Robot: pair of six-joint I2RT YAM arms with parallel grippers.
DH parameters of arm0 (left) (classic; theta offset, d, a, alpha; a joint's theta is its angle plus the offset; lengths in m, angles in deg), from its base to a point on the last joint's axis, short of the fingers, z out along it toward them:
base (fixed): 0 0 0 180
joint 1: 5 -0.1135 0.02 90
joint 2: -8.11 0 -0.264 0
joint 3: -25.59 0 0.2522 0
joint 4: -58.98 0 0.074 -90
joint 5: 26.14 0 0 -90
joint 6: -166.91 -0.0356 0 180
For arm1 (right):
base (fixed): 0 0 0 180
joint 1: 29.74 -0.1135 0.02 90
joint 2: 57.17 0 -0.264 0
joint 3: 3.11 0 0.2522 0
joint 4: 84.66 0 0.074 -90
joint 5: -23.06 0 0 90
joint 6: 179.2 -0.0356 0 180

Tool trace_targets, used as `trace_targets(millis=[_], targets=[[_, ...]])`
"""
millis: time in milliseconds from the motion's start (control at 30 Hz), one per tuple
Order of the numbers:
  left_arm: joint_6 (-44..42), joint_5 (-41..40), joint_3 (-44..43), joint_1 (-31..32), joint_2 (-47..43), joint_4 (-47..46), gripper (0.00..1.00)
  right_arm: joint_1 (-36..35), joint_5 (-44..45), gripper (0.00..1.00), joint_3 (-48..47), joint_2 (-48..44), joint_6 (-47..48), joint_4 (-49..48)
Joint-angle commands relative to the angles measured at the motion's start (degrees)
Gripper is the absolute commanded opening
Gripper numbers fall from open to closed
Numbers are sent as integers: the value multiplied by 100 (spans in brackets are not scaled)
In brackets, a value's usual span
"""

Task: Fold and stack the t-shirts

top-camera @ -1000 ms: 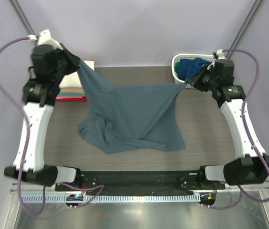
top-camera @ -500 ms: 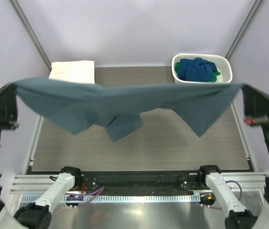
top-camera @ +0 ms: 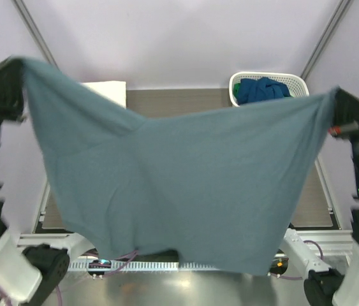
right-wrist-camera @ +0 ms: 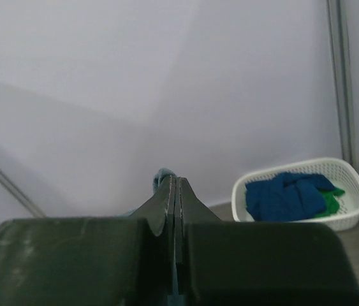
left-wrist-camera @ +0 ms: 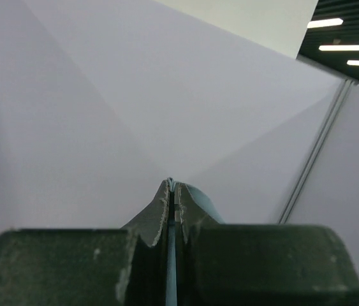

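A slate grey-blue t-shirt (top-camera: 179,185) hangs spread wide in the air, high above the table and close to the top camera. My left gripper (top-camera: 21,62) is shut on its upper left corner, and a thin edge of the cloth (left-wrist-camera: 170,255) shows between the pressed fingers. My right gripper (top-camera: 333,94) is shut on the upper right corner, with a bunch of cloth (right-wrist-camera: 163,175) poking out past the fingertips. The shirt's lower hem hangs down over the near edge of the table. More t-shirts, dark blue (top-camera: 262,89) and green, lie in the basket.
A white lattice basket (top-camera: 301,84) stands at the back right of the table, seen too in the right wrist view (right-wrist-camera: 243,197). A cream folded cloth (top-camera: 106,90) lies at the back left. The hanging shirt hides most of the wooden table top (top-camera: 307,204).
Both arms have lifted the grey-blue shirt higher and pulled its corners apart; it has gone from hanging in loose folds between the grippers to hanging spread out, high and wide.
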Motion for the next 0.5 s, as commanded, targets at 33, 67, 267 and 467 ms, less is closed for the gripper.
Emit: trace_targets(millis=[33,67,267,467], targets=[[-250,184,-192,5,1716,-169,0,-8,954,1,441,1414,236,-55],[-258,185,-305,-47,2025,-265,0,-16,1043,1,529,1566,210,-99],[14,1230,-430,-575,4276,-686,0,79,1334,1,1952,2717,183,-1214],[-118,1862,-681,-619,6330,-830,48,361,958,98,2595,3929,-133,-1567]])
